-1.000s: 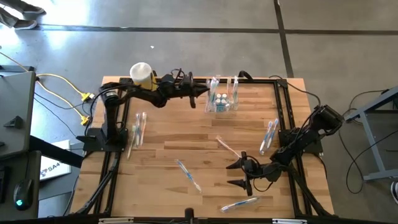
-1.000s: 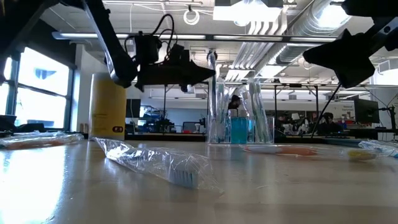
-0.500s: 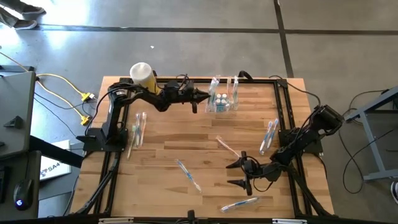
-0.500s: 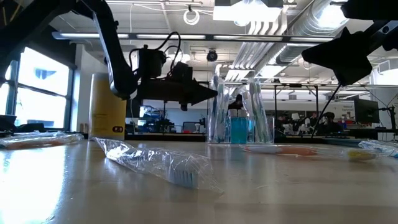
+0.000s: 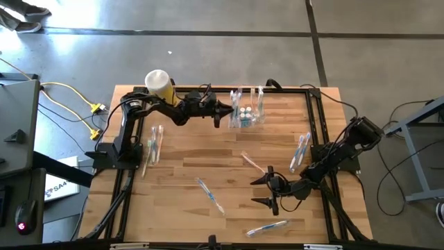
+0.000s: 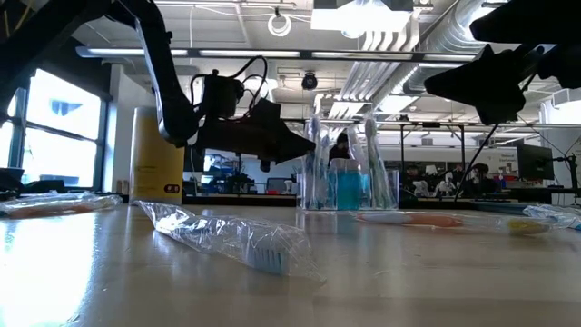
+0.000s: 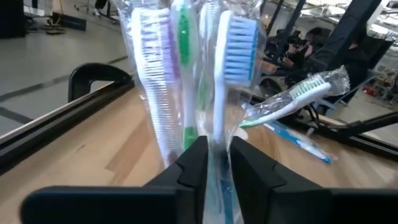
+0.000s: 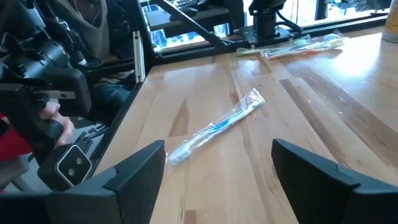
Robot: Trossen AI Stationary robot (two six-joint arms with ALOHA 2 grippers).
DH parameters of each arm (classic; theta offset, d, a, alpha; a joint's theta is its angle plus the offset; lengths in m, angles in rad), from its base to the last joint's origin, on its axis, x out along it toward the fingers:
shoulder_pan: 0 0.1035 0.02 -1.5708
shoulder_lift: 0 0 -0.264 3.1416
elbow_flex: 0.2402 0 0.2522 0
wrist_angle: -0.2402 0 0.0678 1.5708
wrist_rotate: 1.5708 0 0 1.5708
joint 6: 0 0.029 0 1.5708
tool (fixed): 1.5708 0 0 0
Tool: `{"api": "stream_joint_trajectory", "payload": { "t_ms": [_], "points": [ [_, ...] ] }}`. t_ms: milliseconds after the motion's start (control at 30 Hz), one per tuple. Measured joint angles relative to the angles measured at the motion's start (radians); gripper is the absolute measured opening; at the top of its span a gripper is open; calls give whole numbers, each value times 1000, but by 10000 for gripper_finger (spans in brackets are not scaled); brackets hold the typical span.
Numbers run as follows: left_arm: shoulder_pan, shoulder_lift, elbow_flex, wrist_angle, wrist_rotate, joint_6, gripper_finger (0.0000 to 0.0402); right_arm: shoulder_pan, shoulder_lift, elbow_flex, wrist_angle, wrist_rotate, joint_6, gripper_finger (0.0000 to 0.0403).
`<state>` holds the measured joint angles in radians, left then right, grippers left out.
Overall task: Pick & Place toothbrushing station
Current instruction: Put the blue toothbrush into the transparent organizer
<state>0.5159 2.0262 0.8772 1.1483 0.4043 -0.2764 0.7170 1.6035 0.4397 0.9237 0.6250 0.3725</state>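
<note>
The clear cup (image 5: 248,117) stands at the table's far middle. Several wrapped toothbrushes and teal white-capped tubes (image 6: 349,191) stand upright in it. My left gripper (image 5: 231,111) reaches level at the cup's left side and is just opening around a wrapped toothbrush (image 7: 235,56) with blue-white bristles. My right gripper (image 5: 262,192) hangs open over the near right of the table and points at a loose wrapped toothbrush (image 8: 214,127) lying flat on the wood. My left gripper (image 7: 217,168) is letting go of the wrapped toothbrush's handle (image 7: 217,146) between its two fingers, below the head. The fingers come level from the table's left and lie across the handle. The brush stands upright, head up, among the brushes in the cup; the fingers hide its lower end.
A yellow cylinder container (image 5: 159,83) with a white top stands at the far left corner. Wrapped toothbrushes lie at the left (image 5: 154,144), the right (image 5: 300,151), the middle (image 5: 254,164) and the near edge (image 5: 267,227). Black rails (image 5: 312,125) frame the table.
My left gripper has sunk beside the cup with the upright toothbrush, and the brush has come down level with the others in the cup.
</note>
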Motion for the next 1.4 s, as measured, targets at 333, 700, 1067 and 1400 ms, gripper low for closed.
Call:
{"api": "stream_joint_trajectory", "payload": {
  "t_ms": [333, 700, 1067, 1400],
  "points": [
    [0, -10, 0, 2, 11, 36, 138, 1, 0, 0, -5, 0, 6, 286],
    [-1, -87, 0, -32, 36, 36, 140, 1, 0, 0, -57, 4, 95, 286],
    [-32, -190, 0, -144, 88, 100, 140, -14, -1, 0, -146, 191, 23, 286],
    [-93, -341, 0, -401, 75, 219, 140, -136, -1, 0, -400, 93, 259, 286]
  ]
}}
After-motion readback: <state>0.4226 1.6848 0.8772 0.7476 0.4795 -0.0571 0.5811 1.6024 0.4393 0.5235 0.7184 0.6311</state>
